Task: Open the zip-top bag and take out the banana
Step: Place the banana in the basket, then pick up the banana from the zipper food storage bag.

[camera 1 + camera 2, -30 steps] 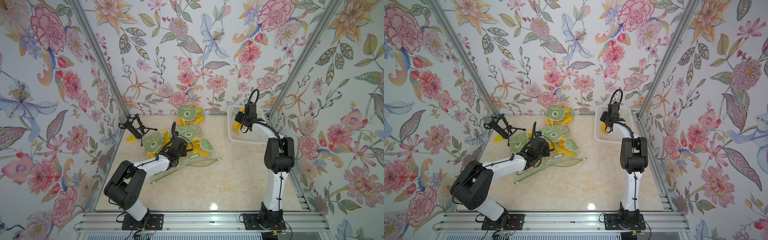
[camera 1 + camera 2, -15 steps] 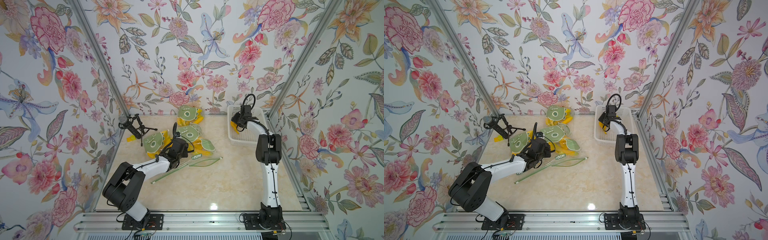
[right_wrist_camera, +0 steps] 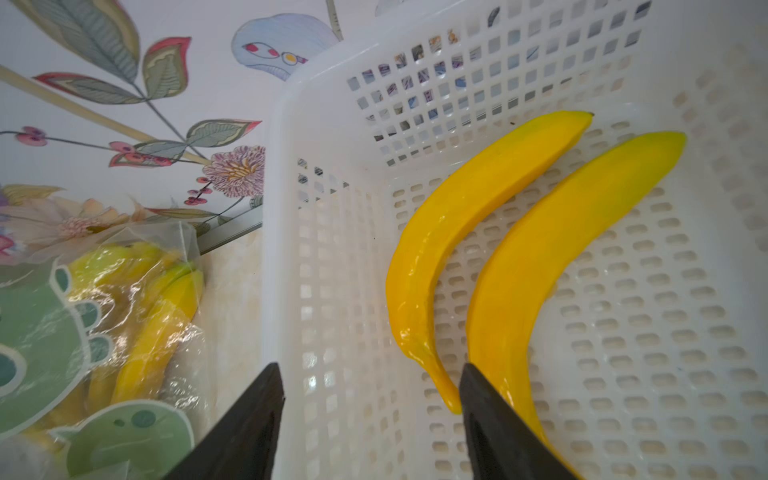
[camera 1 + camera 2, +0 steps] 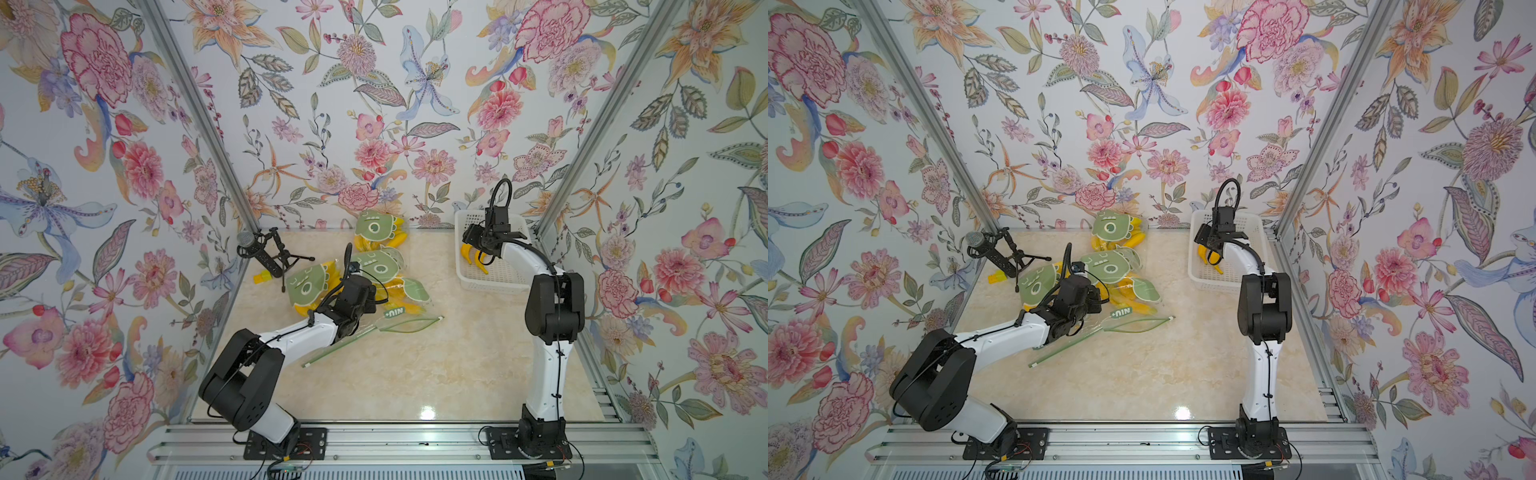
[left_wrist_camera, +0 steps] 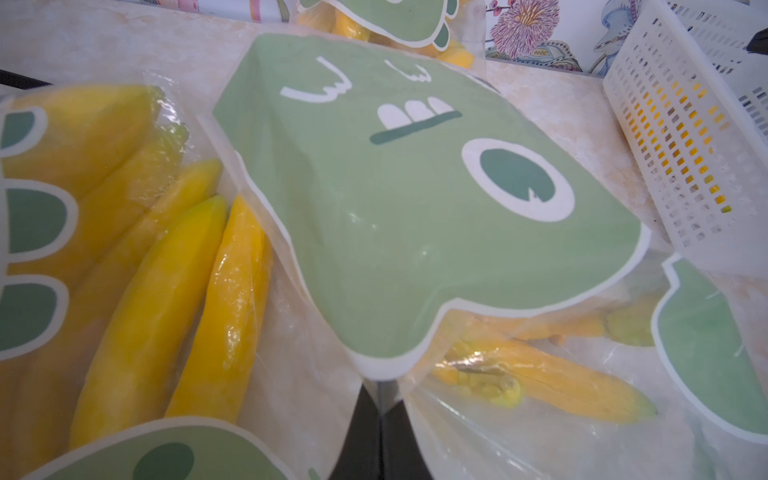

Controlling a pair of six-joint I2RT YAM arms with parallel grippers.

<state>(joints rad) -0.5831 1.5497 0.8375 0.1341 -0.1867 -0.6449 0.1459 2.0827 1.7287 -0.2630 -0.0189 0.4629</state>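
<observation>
**Right hand opened over the basket; left hand pinched shut**

Change over the last second: the jaws of the right hand (image 3: 370,368) have spread from narrow to moderately wide. The right arm (image 4: 552,307) stayed bent over the basket. The left arm has barely shifted.

- Desk (image 4: 415,374): pale, marble-look.
- Basket (image 4: 490,286): white, perforated, in the far right corner of the desk.
- Filled bags (image 4: 309,282): three with green face prints and yellow fruit inside, clustered mid-desk toward the back wall.
- Flat zip-top bag (image 4: 399,326): clear, lying just in front of that cluster, its green zip strip trailing toward the left arm.
- Bananas (image 3: 478,216): two, side by side on the basket floor, out of any bag.
- Right hand: above the basket, jaws apart, holding nothing. One finger is just beside the stem of the nearer banana.
- Left hand (image 5: 380,390): fingers pressed together on a fold of clear film (image 5: 405,392). Cannot tell which bag the film belongs to.
</observation>
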